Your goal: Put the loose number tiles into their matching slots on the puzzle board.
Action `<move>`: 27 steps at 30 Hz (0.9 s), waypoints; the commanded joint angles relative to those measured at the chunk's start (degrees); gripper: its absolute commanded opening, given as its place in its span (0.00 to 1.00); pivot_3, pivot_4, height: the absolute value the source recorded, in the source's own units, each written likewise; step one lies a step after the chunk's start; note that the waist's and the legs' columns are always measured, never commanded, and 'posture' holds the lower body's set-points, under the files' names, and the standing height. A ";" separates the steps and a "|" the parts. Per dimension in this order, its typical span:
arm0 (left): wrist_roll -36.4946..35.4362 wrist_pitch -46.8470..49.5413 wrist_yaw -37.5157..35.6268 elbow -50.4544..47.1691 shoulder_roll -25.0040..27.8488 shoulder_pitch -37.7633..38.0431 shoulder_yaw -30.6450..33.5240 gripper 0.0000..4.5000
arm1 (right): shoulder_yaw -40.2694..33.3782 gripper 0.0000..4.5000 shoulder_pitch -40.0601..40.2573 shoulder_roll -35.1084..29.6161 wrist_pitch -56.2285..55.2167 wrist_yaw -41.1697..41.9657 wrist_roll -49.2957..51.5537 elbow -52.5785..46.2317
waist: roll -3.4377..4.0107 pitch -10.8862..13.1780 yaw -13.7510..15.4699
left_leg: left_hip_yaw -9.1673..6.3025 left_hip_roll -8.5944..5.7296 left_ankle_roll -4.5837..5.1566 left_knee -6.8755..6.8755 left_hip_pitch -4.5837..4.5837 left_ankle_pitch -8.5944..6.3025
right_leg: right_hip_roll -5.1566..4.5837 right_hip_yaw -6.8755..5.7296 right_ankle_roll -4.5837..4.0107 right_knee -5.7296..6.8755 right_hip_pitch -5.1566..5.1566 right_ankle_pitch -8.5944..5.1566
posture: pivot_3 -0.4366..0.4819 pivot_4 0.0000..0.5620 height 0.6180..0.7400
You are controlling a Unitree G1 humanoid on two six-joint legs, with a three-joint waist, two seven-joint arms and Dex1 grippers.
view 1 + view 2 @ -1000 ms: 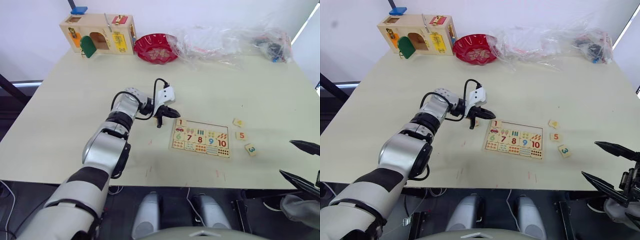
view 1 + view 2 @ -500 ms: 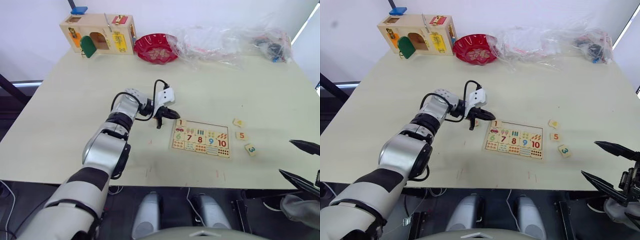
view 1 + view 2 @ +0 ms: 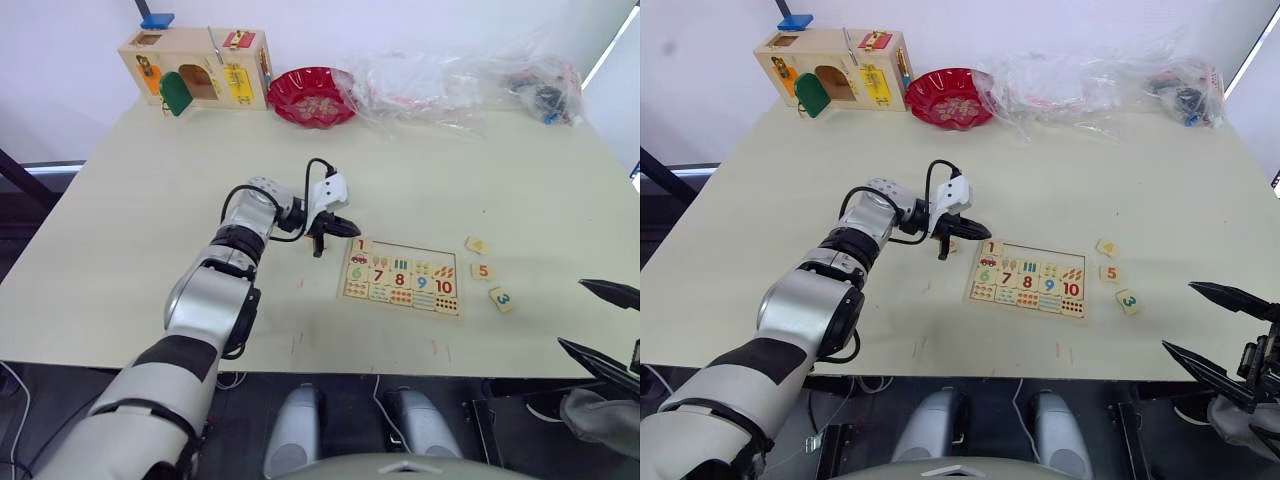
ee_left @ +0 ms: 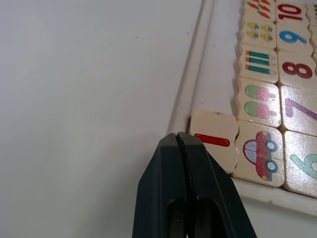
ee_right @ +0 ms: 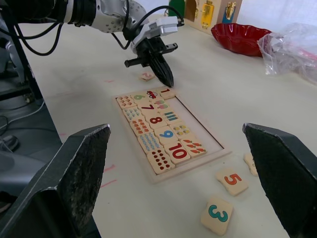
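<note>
The puzzle board (image 3: 452, 311) lies in front of me on the table. The red 1 tile (image 4: 215, 139) sits in its corner slot, and the other matching slots (image 4: 218, 59) of that row are bare. My left gripper (image 4: 177, 135) is shut and empty, its tip at the board's outer edge beside the 1. A small tile (image 5: 146, 76) whose numeral I cannot read lies just beyond that gripper. Right of the board lie the yellow 4 (image 3: 477, 245), orange 5 (image 3: 483, 271) and teal 3 (image 3: 501, 298). My right gripper (image 3: 571, 314) hangs open, over the table's near right part.
At the back left stands a wooden box with coloured doors (image 3: 196, 68), with a red bowl (image 3: 312, 96) beside it. Crumpled clear plastic bags (image 3: 460, 85) stretch along the back right. Bare tabletop (image 3: 160, 200) lies left of the board.
</note>
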 commanded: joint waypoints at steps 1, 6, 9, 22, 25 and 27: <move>-6.24 3.22 -2.32 -5.22 3.45 1.05 6.06 0.01 | 0.17 1.00 -1.31 0.52 1.60 -2.87 2.16 -2.23 | 0.00 0.00 -0.39 | 0.00 0.01 0.00 -0.01 0.00 0.00 | 0.00 0.00 0.00 0.00 0.00 0.00 | 0.48 0.27 1.00; -12.48 11.38 0.19 -18.33 7.07 8.02 11.64 0.01 | 4.63 1.00 -5.62 0.82 3.00 -9.37 -1.40 -2.59 | 0.02 -0.01 -1.17 | 0.00 0.04 0.00 -0.04 0.06 0.00 | -0.01 -0.01 -0.01 0.04 0.02 0.00 | 0.48 0.27 1.00; -16.73 20.36 5.75 -33.08 8.47 15.58 15.35 0.01 | 8.14 1.00 -9.49 1.04 4.72 -13.83 -2.74 -2.70 | 0.02 -0.01 -1.38 | 0.03 0.04 0.00 -0.03 0.08 0.00 | -0.03 0.01 0.00 0.07 0.02 0.00 | 0.48 0.27 1.00; -30.59 45.67 41.79 -93.88 0.91 52.53 32.71 0.01 | 15.78 1.00 -25.67 2.64 8.11 -19.62 -3.60 6.36 | 0.00 -0.02 -0.95 | 0.09 0.06 -0.01 -0.05 0.32 0.00 | -0.12 0.11 0.02 0.06 0.23 0.00 | 0.48 0.27 1.00; -33.85 47.32 42.07 -99.28 1.67 58.89 33.38 0.01 | 16.30 1.00 -26.38 1.01 6.89 -16.32 -5.50 9.93 | 0.01 -0.03 -0.92 | 0.12 0.05 -0.01 -0.05 0.34 0.00 | -0.09 0.09 0.01 0.06 0.25 -0.01 | 0.48 0.27 1.00; -35.73 46.86 40.76 -101.86 2.99 63.37 34.12 0.01 | 15.77 1.00 -25.96 -0.16 6.81 -14.27 -5.69 11.91 | 0.01 -0.03 -0.92 | 0.19 0.06 -0.01 -0.07 0.39 0.00 | -0.10 0.14 0.00 0.07 0.26 -0.01 | 0.48 0.27 1.00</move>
